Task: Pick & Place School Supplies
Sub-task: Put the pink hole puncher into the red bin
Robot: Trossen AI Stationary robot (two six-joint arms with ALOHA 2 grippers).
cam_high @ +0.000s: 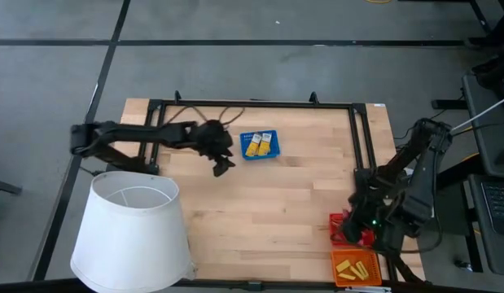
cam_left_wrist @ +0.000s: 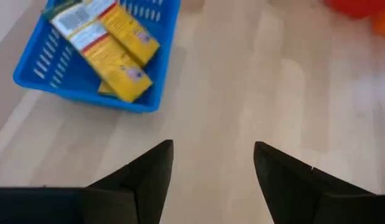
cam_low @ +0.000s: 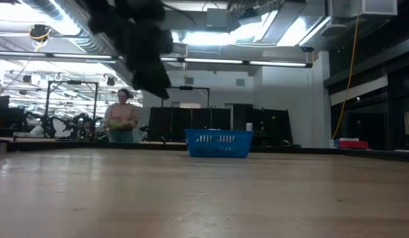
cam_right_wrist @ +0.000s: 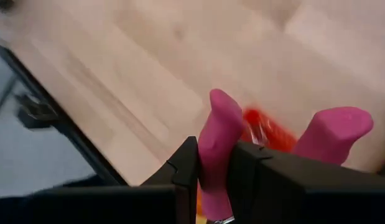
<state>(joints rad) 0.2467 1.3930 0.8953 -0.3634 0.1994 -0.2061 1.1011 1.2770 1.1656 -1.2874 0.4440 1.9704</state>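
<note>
My left gripper (cam_left_wrist: 212,152) is open and empty over bare wood, just left of and nearer than the blue tray (cam_high: 260,145). Two flat yellow packs with pale labels (cam_left_wrist: 111,46) lie in that tray. My right gripper (cam_high: 359,221) hovers over the red tray (cam_high: 343,229) at the table's right side. It is shut on a plier-like tool with two pink-red handles (cam_right_wrist: 332,134). The tool's head is hidden behind the fingers. Small yellow blocks (cam_high: 355,266) lie in the orange tray (cam_high: 339,278). My right gripper pinches one pink-red handle (cam_right_wrist: 218,134) of the tool between its two fingers (cam_right_wrist: 183,177). The handle's free end sticks out past the fingertips. The second handle stands free beside the gripper. The tool is clear of the table; its head is hidden by the gripper.
A big white lampshade (cam_high: 133,232) stands at the near left corner. A black frame (cam_high: 252,104) runs along the table's far and right edges. Bare wood (cam_high: 268,212) lies in the middle. A person (cam_low: 121,122) stands far behind the table in the low view.
</note>
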